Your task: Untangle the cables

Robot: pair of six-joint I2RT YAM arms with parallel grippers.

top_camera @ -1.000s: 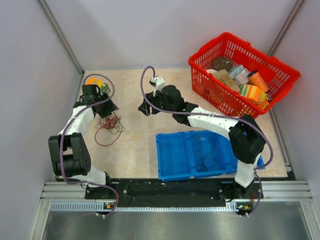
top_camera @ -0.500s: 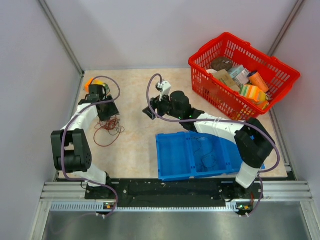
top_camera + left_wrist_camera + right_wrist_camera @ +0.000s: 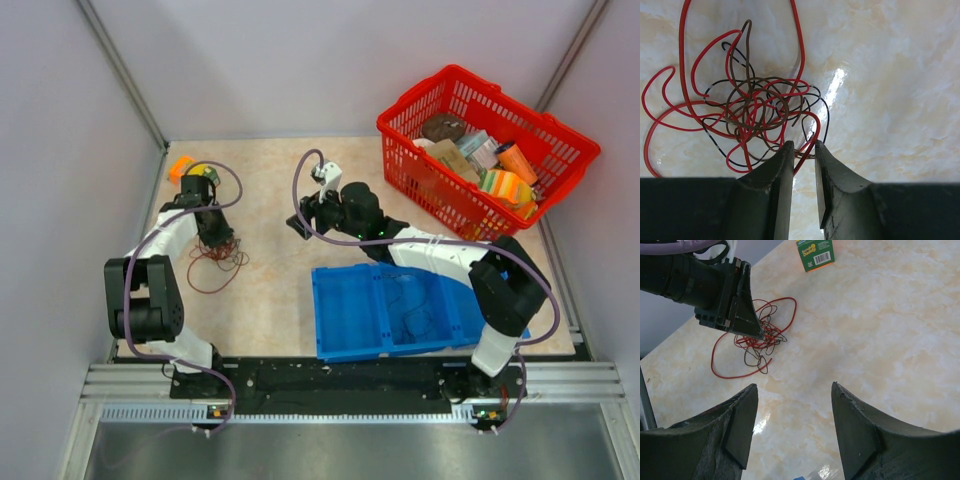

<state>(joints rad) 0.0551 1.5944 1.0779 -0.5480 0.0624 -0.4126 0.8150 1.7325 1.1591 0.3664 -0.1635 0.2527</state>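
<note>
The cables point(image 3: 216, 264) are a tangle of thin red, brown and black wires on the marble tabletop at the left. In the left wrist view the knot of cables point(image 3: 755, 107) lies just ahead of my left gripper point(image 3: 804, 147). Its jaws stand a narrow gap apart, with a red wire running between the tips. From above, my left gripper point(image 3: 222, 240) sits at the tangle's far edge. My right gripper point(image 3: 300, 222) is wide open and empty above bare table right of the cables. Its wrist view shows the cables point(image 3: 757, 335) and my left gripper point(image 3: 752, 332) on them.
A red basket point(image 3: 487, 145) full of goods stands at the back right. A blue bin point(image 3: 345, 310) sits at the front right, under my right arm. A small orange and green sponge pack point(image 3: 185, 168) lies at the back left, also seen from the right wrist point(image 3: 815, 254).
My left gripper has moved nearer and down onto the cable tangle. My right gripper shifted slightly right a second ago and has stayed still since.
</note>
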